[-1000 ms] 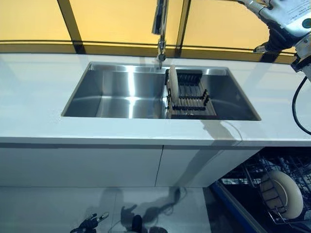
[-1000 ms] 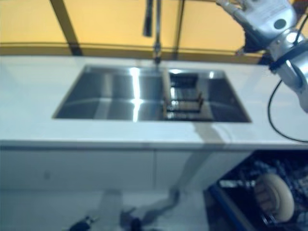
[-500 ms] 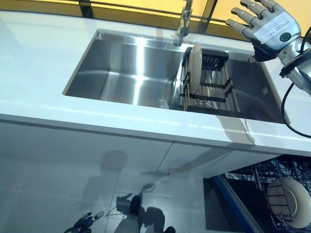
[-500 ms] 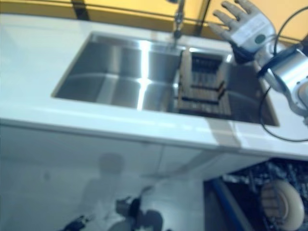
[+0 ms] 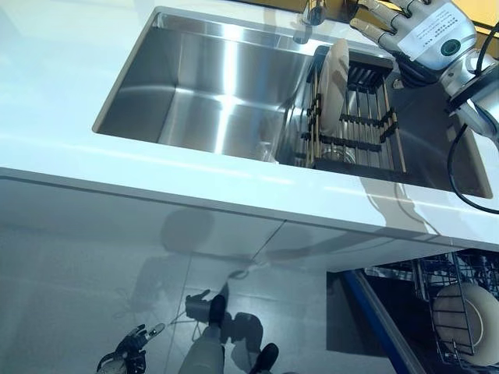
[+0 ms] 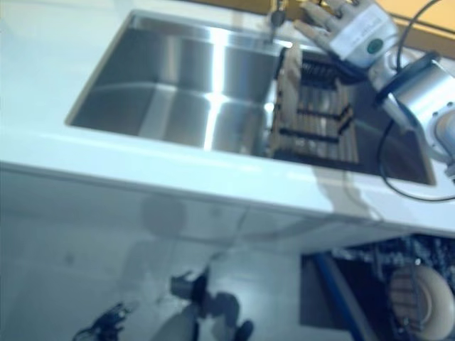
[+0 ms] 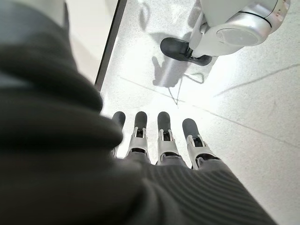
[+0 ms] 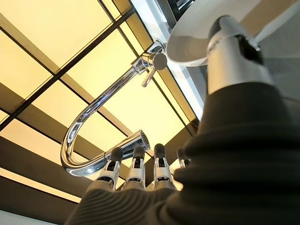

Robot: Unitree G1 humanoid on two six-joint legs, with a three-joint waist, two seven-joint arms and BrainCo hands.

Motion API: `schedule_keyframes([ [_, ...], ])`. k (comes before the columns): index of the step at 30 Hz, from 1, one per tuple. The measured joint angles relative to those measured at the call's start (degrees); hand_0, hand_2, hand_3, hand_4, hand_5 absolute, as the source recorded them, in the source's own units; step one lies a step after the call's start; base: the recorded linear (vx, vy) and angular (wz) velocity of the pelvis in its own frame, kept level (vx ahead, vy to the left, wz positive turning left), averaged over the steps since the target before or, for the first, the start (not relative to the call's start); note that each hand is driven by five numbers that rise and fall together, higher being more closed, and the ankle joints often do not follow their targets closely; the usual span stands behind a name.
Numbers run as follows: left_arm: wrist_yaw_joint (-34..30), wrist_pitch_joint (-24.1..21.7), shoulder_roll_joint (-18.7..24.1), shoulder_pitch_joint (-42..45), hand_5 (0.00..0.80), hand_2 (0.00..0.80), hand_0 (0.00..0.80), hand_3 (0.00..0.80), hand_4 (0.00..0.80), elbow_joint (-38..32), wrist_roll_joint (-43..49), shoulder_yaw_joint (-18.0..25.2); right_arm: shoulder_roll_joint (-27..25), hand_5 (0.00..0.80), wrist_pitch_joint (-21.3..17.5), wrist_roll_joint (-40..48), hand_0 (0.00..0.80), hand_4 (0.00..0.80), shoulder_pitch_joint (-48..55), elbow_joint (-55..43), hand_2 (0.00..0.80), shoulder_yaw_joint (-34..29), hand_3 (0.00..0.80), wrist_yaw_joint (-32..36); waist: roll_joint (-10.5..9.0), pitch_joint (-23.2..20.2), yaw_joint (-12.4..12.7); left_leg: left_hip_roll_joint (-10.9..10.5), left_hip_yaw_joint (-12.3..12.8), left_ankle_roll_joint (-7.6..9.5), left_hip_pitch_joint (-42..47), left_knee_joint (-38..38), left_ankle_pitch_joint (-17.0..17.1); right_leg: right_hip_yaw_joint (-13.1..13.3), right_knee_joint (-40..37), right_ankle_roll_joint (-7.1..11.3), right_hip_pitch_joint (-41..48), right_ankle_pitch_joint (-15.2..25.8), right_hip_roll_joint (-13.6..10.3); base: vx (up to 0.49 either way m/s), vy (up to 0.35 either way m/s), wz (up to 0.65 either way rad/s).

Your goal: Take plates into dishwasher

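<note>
A white plate (image 5: 337, 74) stands on edge in a dark drying rack (image 5: 366, 128) in the right part of the steel sink (image 5: 210, 86). My right hand (image 5: 417, 27) is open with fingers spread, in the air just right of the plate's top, apart from it. In the right wrist view its straight fingers (image 8: 136, 168) point toward the faucet (image 8: 108, 122), with the plate (image 8: 206, 42) beside the thumb. A second plate (image 5: 466, 323) stands in the dishwasher rack (image 5: 444, 280) at the lower right. My left hand (image 5: 125, 357) hangs low by the floor, its fingers (image 7: 164, 136) straight and empty.
The faucet (image 5: 312, 14) rises behind the sink, close to my right hand. A white countertop (image 5: 62, 93) surrounds the sink, with white cabinet fronts (image 5: 140, 234) below. The dishwasher's blue-edged door (image 5: 374, 319) stands open at the lower right.
The camera has tilted down and shifted. My right hand has come down and left from above the counter's far right to beside the plate in the rack.
</note>
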Motion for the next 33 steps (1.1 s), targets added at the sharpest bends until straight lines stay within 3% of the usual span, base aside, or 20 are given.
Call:
schedule_keyframes([
  [17,-1.22,-1.63,0.19,0.36,0.0,0.0,0.0,0.0,0.0,-0.05,-3.13,0.58,1.15,0.0,0.0,0.06,0.0,0.0,-1.01,0.37,0.0,0.13,0.0,0.16,-0.29,0.48,0.33,-0.1,-0.02,0.01,-0.02,0.0,0.0,-0.06,0.0,0.04,0.03,0.02,-0.01,0.0,0.0,0.0],
  [33,-0.53,-2.99,0.42,0.41,0.0,0.0,0.0,0.0,0.0,-1.46,-7.0,2.66,4.73,0.0,-0.02,0.02,0.0,0.0,-6.68,3.0,0.0,4.73,0.0,0.89,1.19,1.85,1.9,-0.12,-0.6,0.11,-1.33,0.03,0.23,-0.63,-0.02,0.05,-0.83,0.01,-0.03,0.005,0.005,0.02],
])
